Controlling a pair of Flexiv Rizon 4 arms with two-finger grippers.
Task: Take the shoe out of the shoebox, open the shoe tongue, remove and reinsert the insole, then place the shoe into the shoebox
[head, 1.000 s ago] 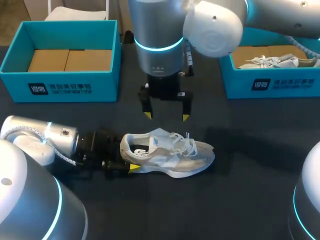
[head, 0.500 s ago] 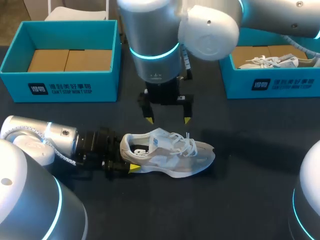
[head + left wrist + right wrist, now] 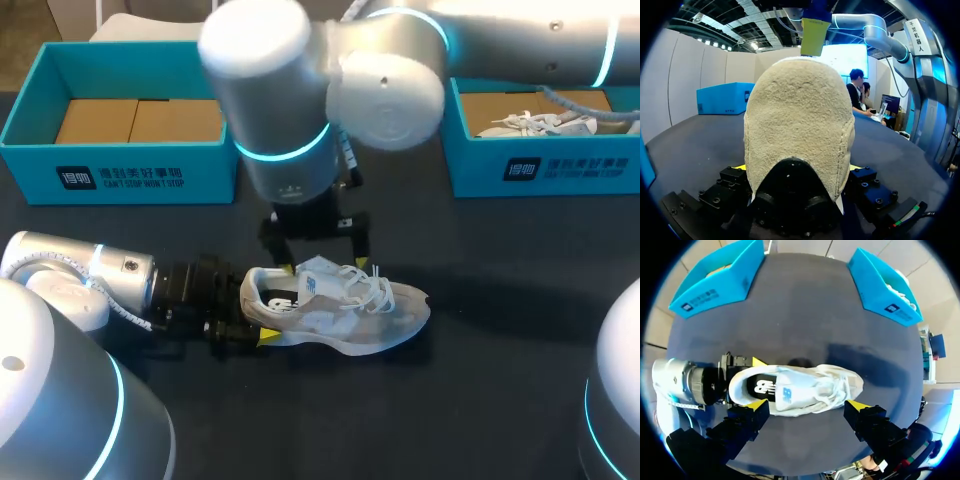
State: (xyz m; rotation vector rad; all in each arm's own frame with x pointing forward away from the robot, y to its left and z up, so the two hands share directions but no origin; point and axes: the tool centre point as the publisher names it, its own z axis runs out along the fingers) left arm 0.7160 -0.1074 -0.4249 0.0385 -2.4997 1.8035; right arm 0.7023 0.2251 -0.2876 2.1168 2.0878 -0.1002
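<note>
A white and grey sneaker lies on its sole on the dark table, toe to the right; its black insole shows through the collar. My left gripper lies low on the table with one finger on each side of the heel, shut on it. My right gripper hangs open just above the shoe's collar and tongue. In the right wrist view its fingertips straddle the shoe's length, touching nothing. One of its yellow tips shows above the heel in the left wrist view.
A teal shoebox with brown cardboard inside stands at the back left. A second teal box at the back right holds another pale shoe. Bare table lies in front and to the right of the sneaker.
My right arm has come down and slightly left, bringing its open gripper from well above the sneaker to just over its collar. The left gripper and the shoe have stayed put.
</note>
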